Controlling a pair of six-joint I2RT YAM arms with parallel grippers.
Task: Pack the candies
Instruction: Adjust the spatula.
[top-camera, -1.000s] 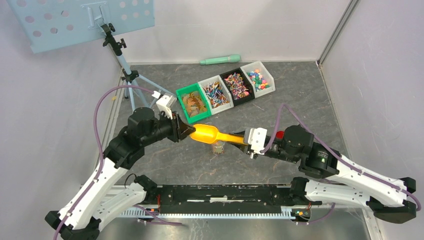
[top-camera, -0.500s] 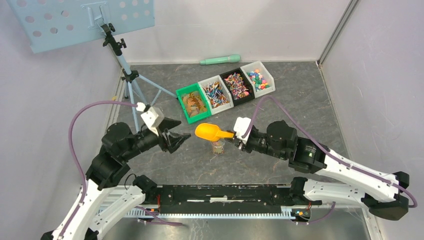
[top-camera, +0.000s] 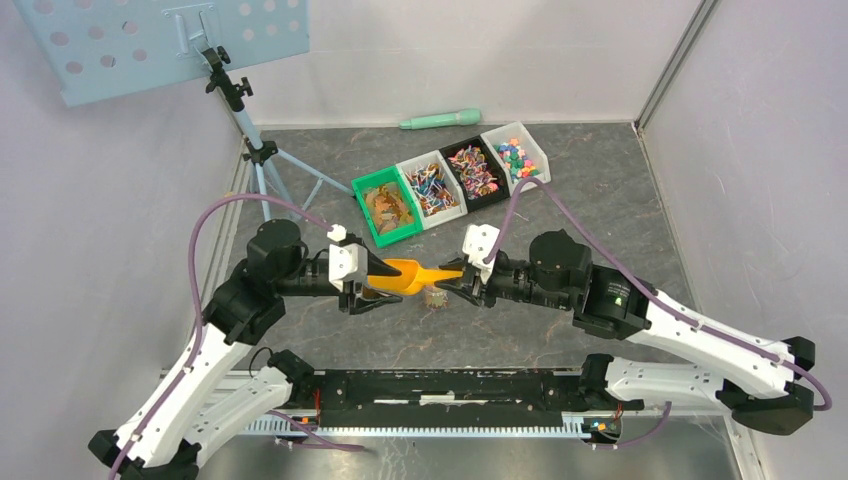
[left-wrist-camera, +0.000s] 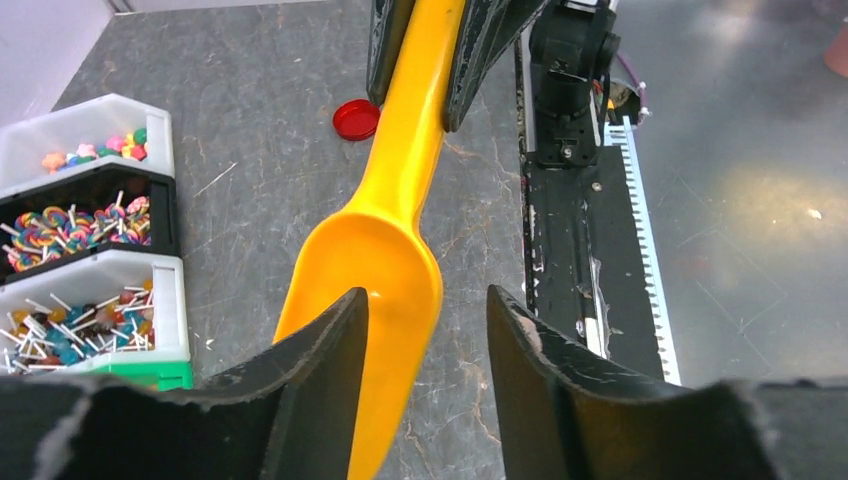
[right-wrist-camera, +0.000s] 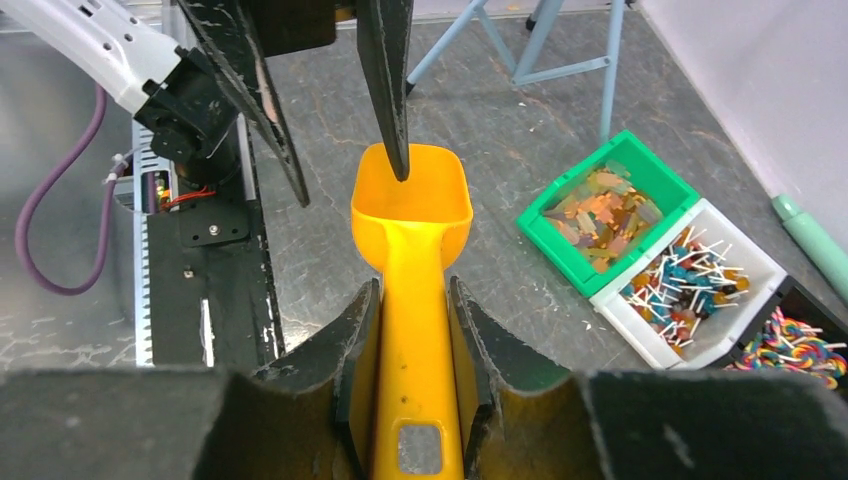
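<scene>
The candies lie sorted in a row of four bins, seen in the top view and at the left of the left wrist view. My right gripper is shut on the handle of a yellow scoop, held level above the table. Its bowl looks empty. My left gripper is open at the scoop's mouth, one fingertip inside the bowl and the other outside it. A small clear jar with a few candies stands under the scoop, mostly hidden.
A red round lid lies on the table beyond the scoop handle. A tripod stand holding a perforated plate rises at the back left. A pale green stick lies by the back wall. The black base rail runs along the near edge.
My left gripper, which had drawn back to the left and opened wider, has moved right again to the scoop's mouth. The right arm has brought the scoop slightly left and lower.
</scene>
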